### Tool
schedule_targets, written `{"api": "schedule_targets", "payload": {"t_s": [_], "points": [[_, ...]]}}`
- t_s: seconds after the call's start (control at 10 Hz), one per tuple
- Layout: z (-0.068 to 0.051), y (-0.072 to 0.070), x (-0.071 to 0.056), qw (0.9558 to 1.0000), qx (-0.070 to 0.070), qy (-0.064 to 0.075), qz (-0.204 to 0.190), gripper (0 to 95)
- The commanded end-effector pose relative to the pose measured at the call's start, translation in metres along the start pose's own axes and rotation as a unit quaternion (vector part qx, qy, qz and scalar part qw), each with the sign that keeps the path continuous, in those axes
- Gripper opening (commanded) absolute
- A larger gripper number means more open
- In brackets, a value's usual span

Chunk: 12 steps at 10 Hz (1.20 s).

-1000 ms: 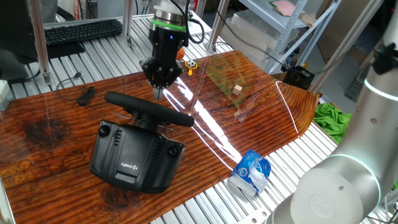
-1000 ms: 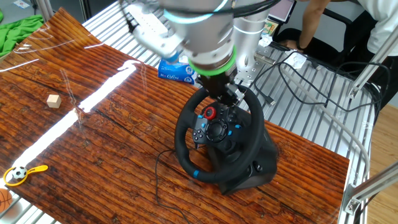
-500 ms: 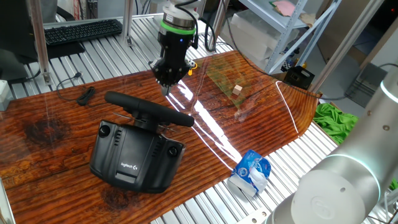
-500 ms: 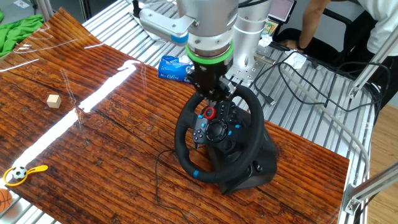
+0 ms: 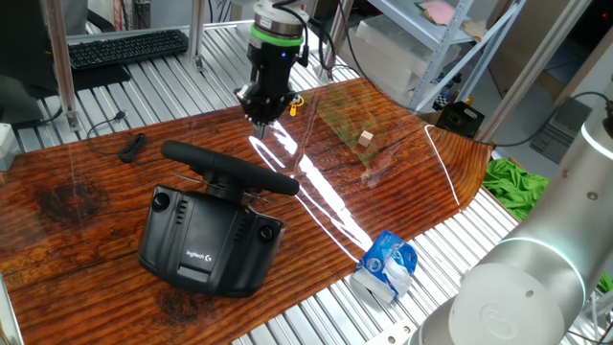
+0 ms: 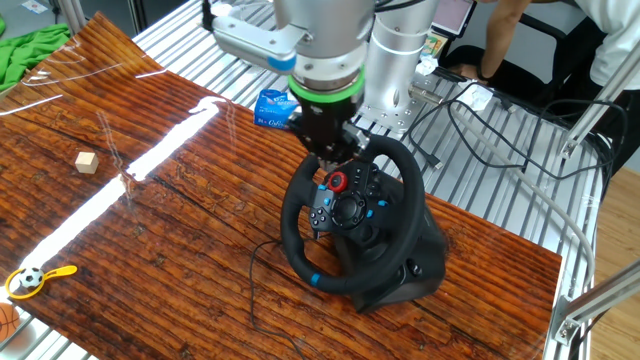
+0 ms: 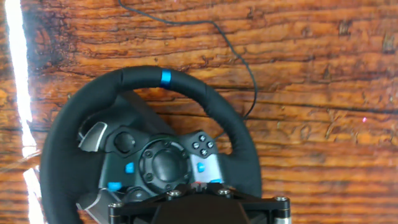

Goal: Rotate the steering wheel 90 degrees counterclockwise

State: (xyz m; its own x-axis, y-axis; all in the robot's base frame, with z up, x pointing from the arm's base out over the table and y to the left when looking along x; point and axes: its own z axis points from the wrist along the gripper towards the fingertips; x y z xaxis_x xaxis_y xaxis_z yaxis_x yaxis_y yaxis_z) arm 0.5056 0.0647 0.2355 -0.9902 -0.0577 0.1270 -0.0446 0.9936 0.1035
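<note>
Hovering: the gripper (image 5: 262, 117) hangs above and just behind the steering wheel (image 5: 230, 169), clear of the rim and holding nothing.
Pincer state: closed; its fingertips are together in the fixed view and outside the hand view.
Wheel location: near the front edge of the wooden tabletop (image 5: 96, 192), mounted on its black Logitech base (image 5: 209, 242).
Blue rim stripe: sits low on the rim in the other fixed view (image 6: 317, 281) and far from the hand in the hand view (image 7: 165, 78).
Progress: judging by the free gripper and untouched rim, either the turn is finished or not begun; these pictures alone cannot settle which.
Change since a second ago: the gripper has moved sideways at the same height, while the wheel and stripe look unmoved.
</note>
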Motion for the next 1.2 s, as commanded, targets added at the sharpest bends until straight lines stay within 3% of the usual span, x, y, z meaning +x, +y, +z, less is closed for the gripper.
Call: {"api": "schedule_targets", "payload": {"t_s": [0.1, 0.5, 1.0, 1.2], "points": [[0.002, -0.008, -0.006, 1.0000, 0.000, -0.007, -0.006, 0.0], [0.013, -0.037, -0.022, 0.9995, -0.001, -0.010, -0.029, 0.0], [0.036, -0.052, -0.029, 0.9990, -0.003, -0.011, -0.042, 0.0], [0.036, -0.052, -0.030, 0.9987, 0.000, -0.009, -0.050, 0.0]]}}
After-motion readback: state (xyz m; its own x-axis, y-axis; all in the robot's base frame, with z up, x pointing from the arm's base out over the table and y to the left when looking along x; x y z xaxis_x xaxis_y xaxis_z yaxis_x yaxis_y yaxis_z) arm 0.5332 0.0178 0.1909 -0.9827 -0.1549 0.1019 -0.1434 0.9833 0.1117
